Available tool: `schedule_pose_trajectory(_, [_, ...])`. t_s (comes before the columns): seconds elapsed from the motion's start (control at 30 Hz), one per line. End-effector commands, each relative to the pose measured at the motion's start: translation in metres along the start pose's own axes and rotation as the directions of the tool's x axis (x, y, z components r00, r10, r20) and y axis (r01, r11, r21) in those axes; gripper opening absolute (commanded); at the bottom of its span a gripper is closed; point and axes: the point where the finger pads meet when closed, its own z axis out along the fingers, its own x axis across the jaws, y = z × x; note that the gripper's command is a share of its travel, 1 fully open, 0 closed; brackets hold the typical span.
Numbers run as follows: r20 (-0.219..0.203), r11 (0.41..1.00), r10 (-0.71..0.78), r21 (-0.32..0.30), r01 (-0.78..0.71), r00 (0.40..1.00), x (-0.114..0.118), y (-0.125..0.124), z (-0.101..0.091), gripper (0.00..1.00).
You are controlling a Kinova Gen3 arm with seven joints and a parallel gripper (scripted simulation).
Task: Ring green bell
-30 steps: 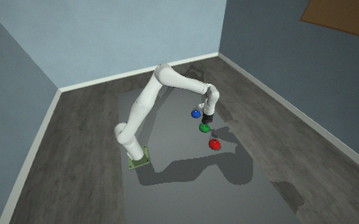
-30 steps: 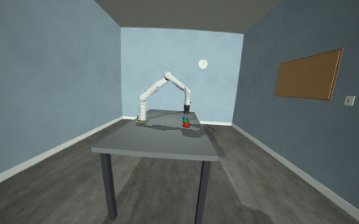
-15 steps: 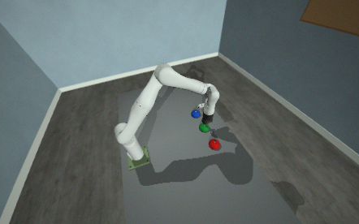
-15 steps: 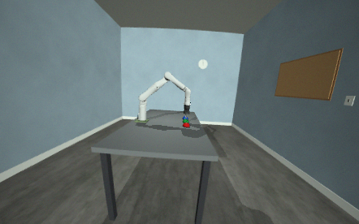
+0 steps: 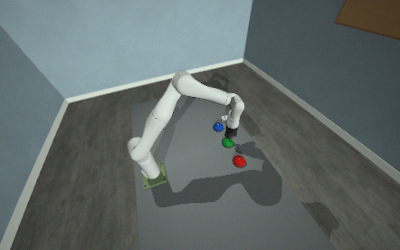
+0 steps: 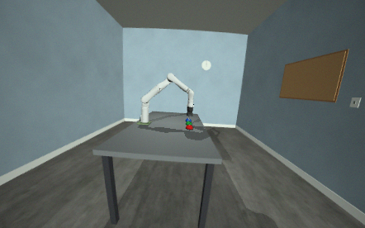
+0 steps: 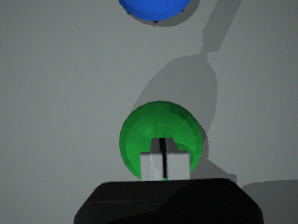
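The green bell (image 5: 227,143) (image 6: 188,123) (image 7: 140,137) stands on the grey table between a blue bell and a red bell. My gripper (image 5: 229,135) (image 7: 162,151) is shut with nothing between the fingers. It points straight down over the middle of the green bell, and in the wrist view the two closed fingertips cover the bell's centre, hiding its button. I cannot tell whether the tips touch the button. In the exterior view the gripper (image 6: 189,112) hangs just above the row of bells.
The blue bell (image 5: 217,127) (image 6: 187,120) stands just beyond the green one, the red bell (image 5: 238,160) (image 6: 189,127) on its other side. The arm's base (image 5: 154,177) is bolted at the table's left part. The table's edge (image 6: 158,157) is close to the bells.
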Motion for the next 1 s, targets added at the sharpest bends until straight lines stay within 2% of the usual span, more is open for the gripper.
schedule_pose_trajectory(0.0, [0.001,1.0,0.0,0.0,0.0,1.0,-0.0003,0.0002,0.0005,0.17])
schedule_pose_trajectory(0.97, [0.001,1.0,0.0,0.0,0.0,1.0,-0.0003,0.0002,-0.0037,0.17])
